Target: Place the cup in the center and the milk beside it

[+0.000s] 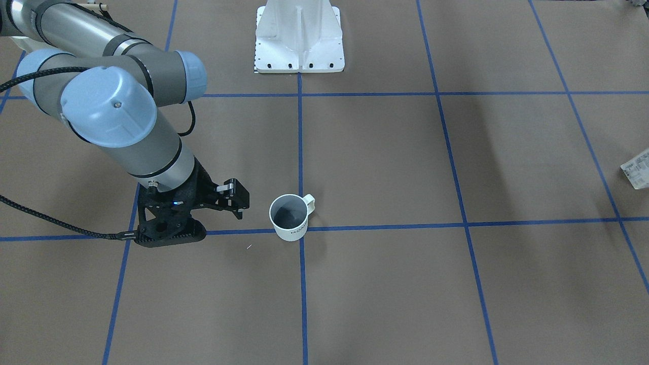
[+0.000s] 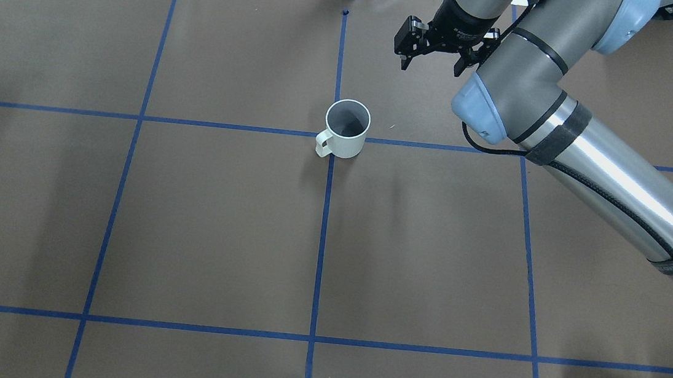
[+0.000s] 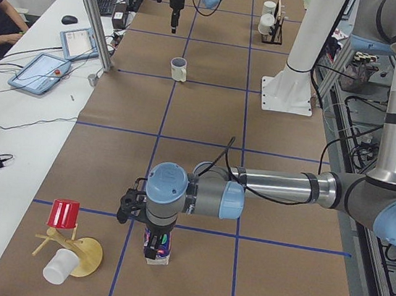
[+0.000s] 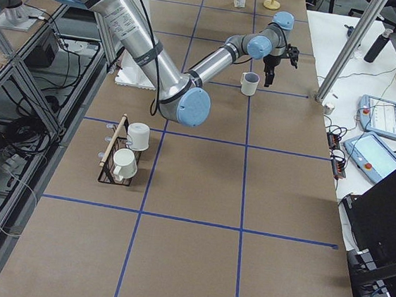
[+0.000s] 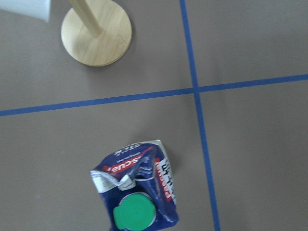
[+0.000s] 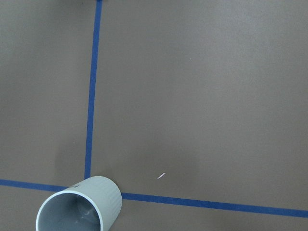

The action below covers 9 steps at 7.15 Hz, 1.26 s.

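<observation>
The cup (image 2: 347, 128) stands upright on the center (image 1: 308, 229), its base covering the crossing of the two blue tape lines, so only the tape running out from under it shows. Its handle points toward the robot and to the robot's left, its inside is dark grey, and dark lettering shows on the side facing the front camera. A tiny white fleck (image 6: 161, 175) lies on the brown table (image 2: 215, 233) near the cup, on the robot's right. The right hand (image 2: 429, 68) hangs over the table on that same side, apart from the cup, its two fingers spread wide and nothing between them. The right wrist camera catches the cup's rim, inside and side wall in its lower left corner. The milk (image 5: 137, 190) is well apart from the cup, at the end of the table on the robot's left. It stands upright with its green cap on top, just beside another tape crossing and near the round base of a wooden stand (image 3: 75, 249). That stand bears a red cup (image 3: 65, 213) and a white cup (image 3: 59, 267). The left hand (image 3: 145, 227) seems to hang right over the carton. The left wrist camera shows none of its fingers, but they are spread wide. The white pedestal (image 1: 299, 38) of the robot stands on the central tape line, well behind the cup.
</observation>
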### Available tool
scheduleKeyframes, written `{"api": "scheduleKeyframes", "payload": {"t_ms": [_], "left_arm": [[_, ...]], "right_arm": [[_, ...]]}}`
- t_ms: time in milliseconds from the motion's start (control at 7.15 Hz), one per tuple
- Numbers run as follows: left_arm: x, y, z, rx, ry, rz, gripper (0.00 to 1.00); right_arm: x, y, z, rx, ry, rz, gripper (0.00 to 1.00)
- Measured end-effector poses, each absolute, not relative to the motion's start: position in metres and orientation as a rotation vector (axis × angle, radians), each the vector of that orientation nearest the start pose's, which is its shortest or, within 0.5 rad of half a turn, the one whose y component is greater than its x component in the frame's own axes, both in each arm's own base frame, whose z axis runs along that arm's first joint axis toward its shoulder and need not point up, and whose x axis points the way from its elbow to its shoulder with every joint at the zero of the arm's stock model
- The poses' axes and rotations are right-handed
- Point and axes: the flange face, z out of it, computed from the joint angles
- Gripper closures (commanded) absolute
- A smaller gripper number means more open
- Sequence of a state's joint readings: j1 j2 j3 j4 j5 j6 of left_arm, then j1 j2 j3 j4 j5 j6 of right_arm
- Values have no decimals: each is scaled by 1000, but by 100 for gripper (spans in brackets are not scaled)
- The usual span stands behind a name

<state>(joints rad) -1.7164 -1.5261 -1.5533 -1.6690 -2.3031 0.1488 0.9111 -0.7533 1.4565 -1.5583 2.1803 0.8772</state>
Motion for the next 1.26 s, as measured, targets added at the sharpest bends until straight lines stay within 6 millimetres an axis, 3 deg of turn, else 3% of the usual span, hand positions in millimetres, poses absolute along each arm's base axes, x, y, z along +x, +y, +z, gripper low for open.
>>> {"api": "scheduleKeyframes", "payload": {"t_ms": [420, 1259], "left_arm": [[-137, -479, 693, 152, 724, -119, 2], [-116, -476, 696, 110, 801, -161, 2]], "right_arm": [[-394, -628, 199, 96, -895, -16, 0], [-403, -625, 206, 98, -877, -18, 0]]}}
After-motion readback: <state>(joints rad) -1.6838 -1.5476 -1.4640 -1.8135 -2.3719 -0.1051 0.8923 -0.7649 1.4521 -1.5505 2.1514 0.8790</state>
